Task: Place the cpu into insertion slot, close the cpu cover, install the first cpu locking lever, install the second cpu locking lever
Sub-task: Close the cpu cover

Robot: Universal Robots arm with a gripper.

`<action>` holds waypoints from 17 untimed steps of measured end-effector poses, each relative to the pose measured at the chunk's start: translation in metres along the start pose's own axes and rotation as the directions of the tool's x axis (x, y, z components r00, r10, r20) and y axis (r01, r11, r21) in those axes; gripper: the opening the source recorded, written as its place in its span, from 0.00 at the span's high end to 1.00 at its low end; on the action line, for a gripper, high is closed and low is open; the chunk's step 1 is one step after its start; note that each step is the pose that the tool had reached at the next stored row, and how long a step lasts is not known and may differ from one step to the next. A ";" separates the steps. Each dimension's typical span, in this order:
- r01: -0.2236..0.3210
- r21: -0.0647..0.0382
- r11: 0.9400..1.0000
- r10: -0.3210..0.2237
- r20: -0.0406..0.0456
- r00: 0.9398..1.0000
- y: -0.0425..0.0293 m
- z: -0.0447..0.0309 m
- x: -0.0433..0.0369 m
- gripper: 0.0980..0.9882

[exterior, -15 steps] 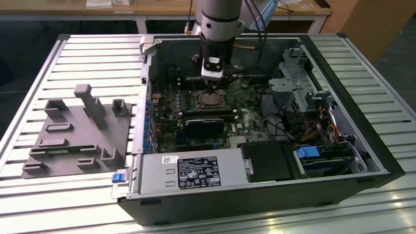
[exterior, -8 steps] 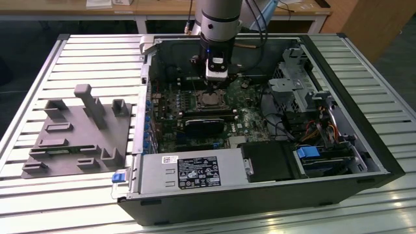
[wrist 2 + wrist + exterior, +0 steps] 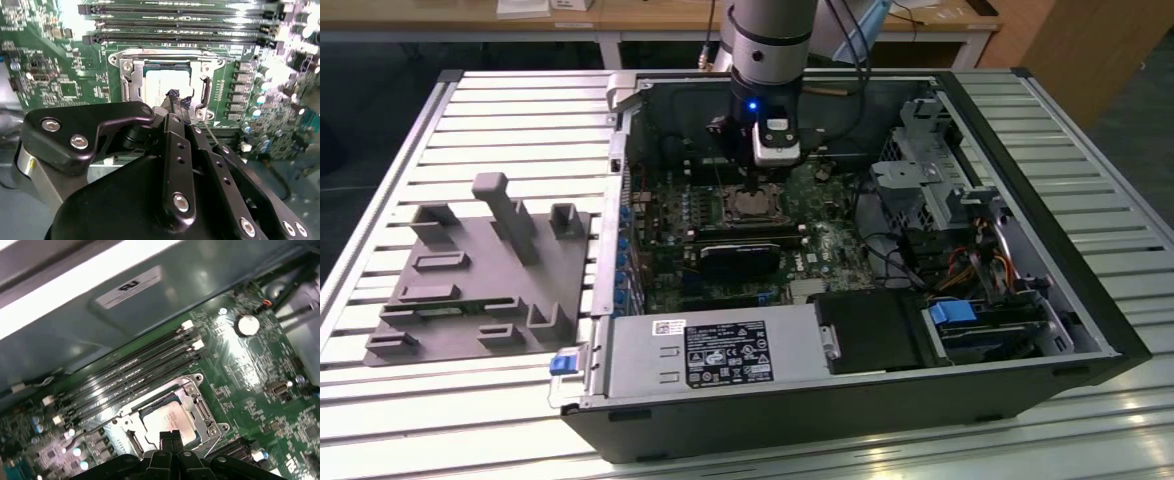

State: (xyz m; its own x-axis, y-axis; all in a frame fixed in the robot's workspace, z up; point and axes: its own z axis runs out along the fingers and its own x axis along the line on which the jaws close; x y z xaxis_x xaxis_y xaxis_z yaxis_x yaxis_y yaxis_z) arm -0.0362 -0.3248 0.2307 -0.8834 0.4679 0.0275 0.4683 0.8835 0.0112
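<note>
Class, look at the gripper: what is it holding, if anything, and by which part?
Nothing, it seems: the gripper has its jaws shut together, tips over the cpu.

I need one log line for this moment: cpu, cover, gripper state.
cpu: in insertion slot | cpu cover: down around cpu | gripper: shut, tips at cpu edge

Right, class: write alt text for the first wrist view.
The shut gripper hangs close over the cpu, which lies with the cpu cover flat around it. Long black memory slots run beside it on the green board.
</note>
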 end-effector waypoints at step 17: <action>0.265 0.007 0.964 -0.265 -0.004 0.964 0.0000 0.0005 0.0000 0.99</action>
State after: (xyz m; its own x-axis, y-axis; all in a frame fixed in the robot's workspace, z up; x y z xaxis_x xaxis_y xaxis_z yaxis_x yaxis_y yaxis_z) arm -0.0362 -0.3248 0.2303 -0.9758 0.2168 0.0275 0.2171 0.9761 0.0113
